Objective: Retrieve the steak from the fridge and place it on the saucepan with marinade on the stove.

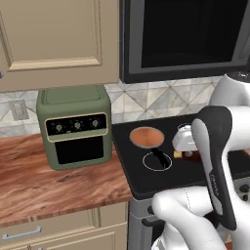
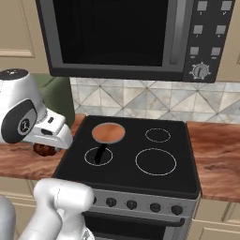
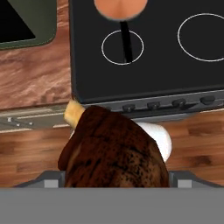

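Steak held between the fingers, which stand wide apart and are clamped on its two flanks; the dark red-brown lump, with a pale whitish end at its upper left, covers the fingertips in the hand view, so the contact itself cannot be made out there. In the right base view the steak shows as a small dark lump just below the white hand, above the wooden counter beside the stove's left edge. In the left base view a brown sliver of it shows beneath the hand, over the cooktop.

Ahead of the fingers, well apart from them, lies the stove, a black glass cooktop with white ring burners and a row of dark knobs along its front. The saucepan sits at the rear left burner, far beyond the fingers, its straight black handle lying across the front left burner ring and pointing back toward them. The marinade forms a flat orange-brown disc across the pan's inside.

To the far side of the counter from the fingers stands a green countertop oven; a dark microwave hangs above the stove.
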Motion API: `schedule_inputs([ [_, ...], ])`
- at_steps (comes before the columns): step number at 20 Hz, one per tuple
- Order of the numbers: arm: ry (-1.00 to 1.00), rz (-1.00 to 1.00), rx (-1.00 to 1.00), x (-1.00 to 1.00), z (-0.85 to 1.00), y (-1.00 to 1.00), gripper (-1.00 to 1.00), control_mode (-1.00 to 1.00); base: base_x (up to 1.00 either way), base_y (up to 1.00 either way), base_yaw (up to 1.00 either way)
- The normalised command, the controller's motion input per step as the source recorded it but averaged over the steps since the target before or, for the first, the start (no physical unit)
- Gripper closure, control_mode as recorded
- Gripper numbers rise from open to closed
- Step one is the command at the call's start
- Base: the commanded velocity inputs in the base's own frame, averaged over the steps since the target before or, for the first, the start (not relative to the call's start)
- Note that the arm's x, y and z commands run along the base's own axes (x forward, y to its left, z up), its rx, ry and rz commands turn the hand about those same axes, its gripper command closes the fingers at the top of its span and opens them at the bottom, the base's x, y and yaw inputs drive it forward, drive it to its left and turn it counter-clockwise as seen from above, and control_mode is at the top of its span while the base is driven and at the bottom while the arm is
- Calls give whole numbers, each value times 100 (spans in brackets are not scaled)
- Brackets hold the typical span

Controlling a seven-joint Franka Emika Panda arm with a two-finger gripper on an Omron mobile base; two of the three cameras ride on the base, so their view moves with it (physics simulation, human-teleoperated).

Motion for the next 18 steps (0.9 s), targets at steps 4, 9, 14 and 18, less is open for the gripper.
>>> schedule_inputs([
  [4, 18, 0, 0, 16, -23, -11, 100, -100, 0, 0, 0],
  [9, 13, 0, 0, 37, -23, -2, 100, -100, 0, 0, 0],
  [14, 13, 0, 0, 42, -33, 0, 100, -100, 0, 0, 0],
  [18, 6, 0, 0, 41, -29, -2, 100, -100, 0, 0, 0],
])
